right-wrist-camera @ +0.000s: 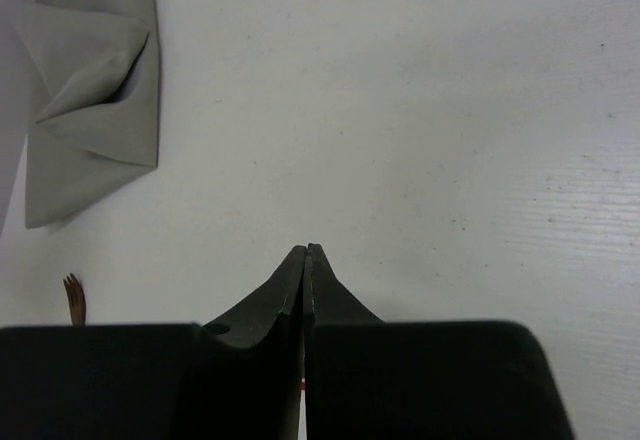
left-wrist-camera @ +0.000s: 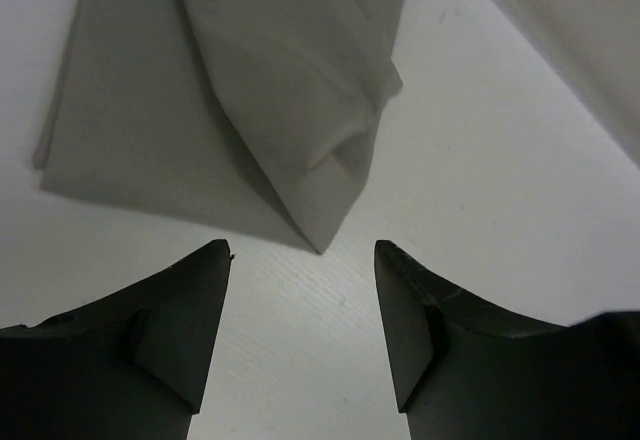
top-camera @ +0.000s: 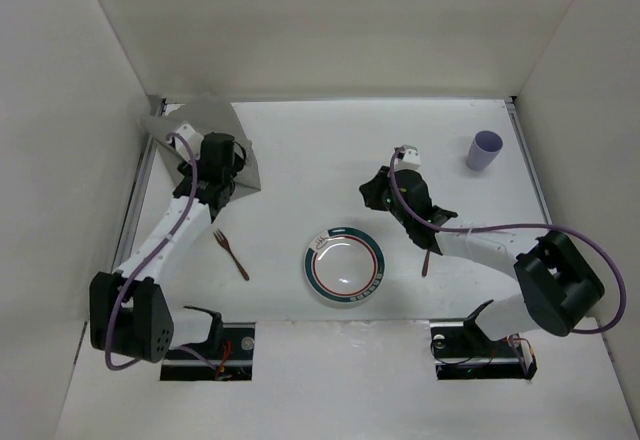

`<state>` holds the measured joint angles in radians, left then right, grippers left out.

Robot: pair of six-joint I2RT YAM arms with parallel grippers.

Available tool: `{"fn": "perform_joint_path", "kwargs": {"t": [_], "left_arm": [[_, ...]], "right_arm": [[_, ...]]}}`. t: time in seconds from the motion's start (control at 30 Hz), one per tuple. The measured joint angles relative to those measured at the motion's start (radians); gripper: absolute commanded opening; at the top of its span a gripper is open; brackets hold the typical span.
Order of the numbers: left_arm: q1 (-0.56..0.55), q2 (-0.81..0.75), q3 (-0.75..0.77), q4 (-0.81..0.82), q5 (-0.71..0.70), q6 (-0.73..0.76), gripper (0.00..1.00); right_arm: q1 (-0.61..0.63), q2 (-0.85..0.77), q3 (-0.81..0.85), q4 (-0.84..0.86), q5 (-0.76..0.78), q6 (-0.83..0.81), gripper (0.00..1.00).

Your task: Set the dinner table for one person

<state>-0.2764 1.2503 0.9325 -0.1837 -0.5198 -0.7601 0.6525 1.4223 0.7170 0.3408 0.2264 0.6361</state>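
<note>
— Two arms are reaching out over the dinner table (top-camera: 300, 140); how does each sit?

— On the left, the elbow block sits by the near-left edge and the white forearm runs up and away to the wrist. That puts the left gripper (left-wrist-camera: 303, 255) low at the near edge of the grey placemat (top-camera: 205, 118).

— And its fingers?

— Spread wide, with nothing between them. Bare white tabletop shows in the gap, and a folded point of the placemat lies just ahead of the tips.

— How is the placemat lying?

— Crumpled and folded over in the far-left corner, with one edge up against the side wall.

— The right arm?

— Its big joint hangs over the near-right side, and the forearm stretches left toward mid-table. The right gripper (right-wrist-camera: 306, 250) points across the table toward the placemat, just beyond the plate (top-camera: 345, 231).

— Holding anything?

— No, its fingers are pressed flat together and empty.

— What else is on the table?

— A fork (top-camera: 231, 254) lies left of the plate. A brown utensil handle (top-camera: 425, 261) shows under the right forearm, though I can't tell what kind. A purple cup (top-camera: 484, 150) stands upright at the far right.
</note>
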Motion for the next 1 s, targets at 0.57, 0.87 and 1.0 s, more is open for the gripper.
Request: {"fn": "perform_joint_path", "kwargs": {"t": [0.57,0.87,1.0], "left_arm": [[0.368,0.375,0.138,0.167,0.242,-0.043,0.56],[0.249,0.566,0.202,0.227,0.321,-0.060,0.36],[0.182,0.602,0.210,0.247,0.318,-0.064,0.13]], "right_arm": [[-0.018,0.021,-0.016,0.027,-0.085,0.023,0.47],[-0.028,0.024,-0.016,0.027,-0.106,0.024,0.48],[-0.037,0.024,-0.016,0.027,-0.108,0.026,0.48]]}}
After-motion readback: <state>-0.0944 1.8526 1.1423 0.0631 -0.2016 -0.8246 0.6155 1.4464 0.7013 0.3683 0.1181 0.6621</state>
